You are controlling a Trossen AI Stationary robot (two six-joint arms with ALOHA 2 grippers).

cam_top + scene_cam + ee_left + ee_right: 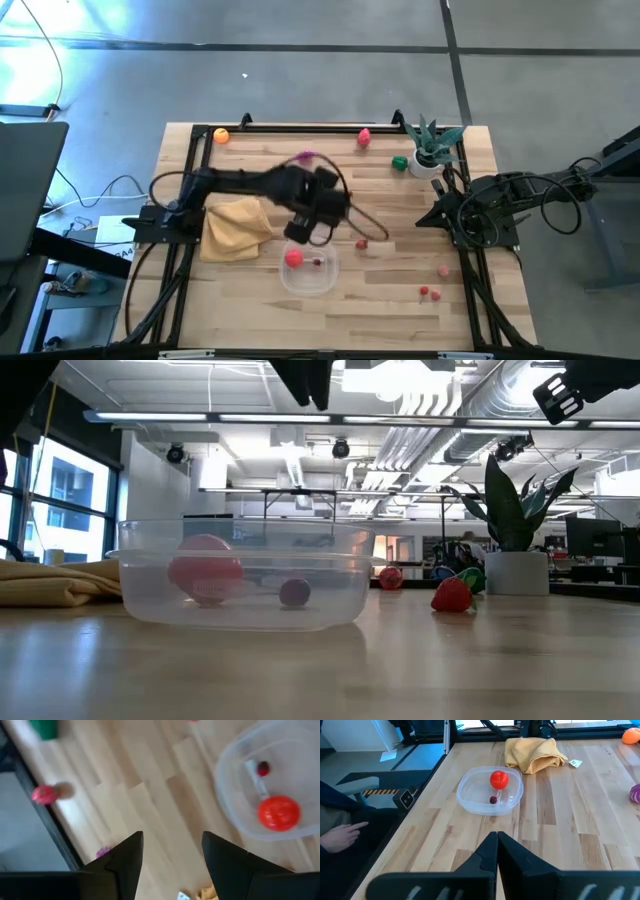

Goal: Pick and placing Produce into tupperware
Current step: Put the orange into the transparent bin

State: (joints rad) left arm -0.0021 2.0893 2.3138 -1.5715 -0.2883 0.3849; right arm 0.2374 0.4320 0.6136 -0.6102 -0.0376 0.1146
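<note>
A concrete floor surrounds the wooden tabletop; from above, the left hand hangs just beside the tupperware, which holds a red fruit, while loose produce lies scattered and the yellow cloth sits close by. At table level, the potted plant stands behind a strawberry. The left wrist shows fingers spread, empty. The right hand waits clenched, facing the tub.
</note>
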